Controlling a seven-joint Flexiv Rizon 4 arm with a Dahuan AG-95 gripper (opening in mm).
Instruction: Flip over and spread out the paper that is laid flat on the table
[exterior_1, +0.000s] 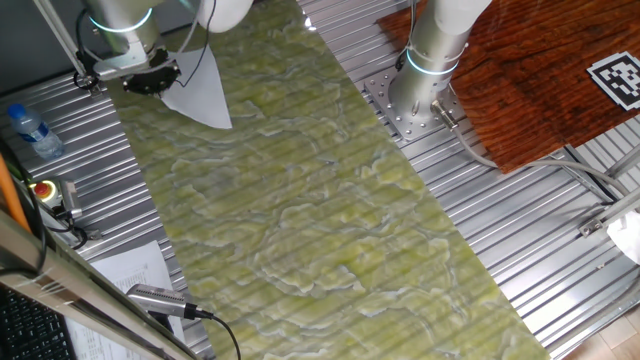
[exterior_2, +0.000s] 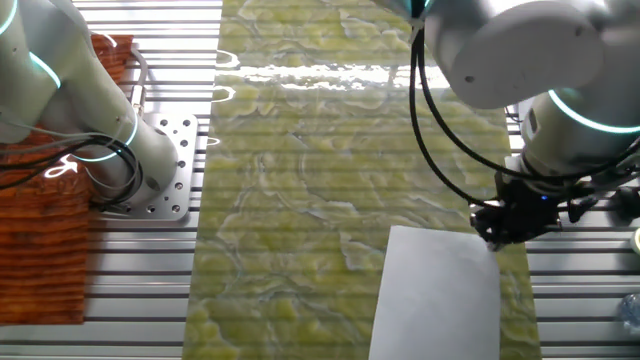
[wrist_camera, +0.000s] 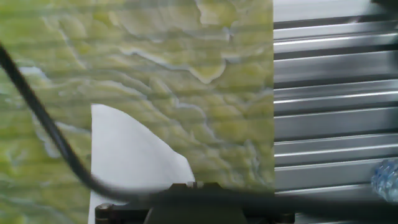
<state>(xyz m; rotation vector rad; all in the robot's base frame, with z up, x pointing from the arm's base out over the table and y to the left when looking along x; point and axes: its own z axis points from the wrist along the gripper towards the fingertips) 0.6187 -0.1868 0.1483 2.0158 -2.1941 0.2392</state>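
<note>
The plain white paper (exterior_1: 200, 95) is at the far left end of the green-yellow marbled table (exterior_1: 300, 200). It looks raised and angled in one fixed view. In the other fixed view the paper (exterior_2: 440, 295) lies near the table's (exterior_2: 300, 200) right edge, with its upper right corner under my gripper (exterior_2: 497, 232). My gripper (exterior_1: 150, 78) sits at the sheet's edge. In the hand view the paper (wrist_camera: 130, 155) runs up to the dark fingertips (wrist_camera: 186, 186), which stand close together, shut on its corner. A black cable crosses the left of that view.
Ribbed silver metal (exterior_1: 520, 230) flanks the table on both sides. A second arm's base (exterior_1: 430, 60) stands by a reddish wood panel (exterior_1: 540, 70). A water bottle (exterior_1: 28, 130), a printed sheet (exterior_1: 130, 265) and a grey handheld device (exterior_1: 160, 298) lie at the left.
</note>
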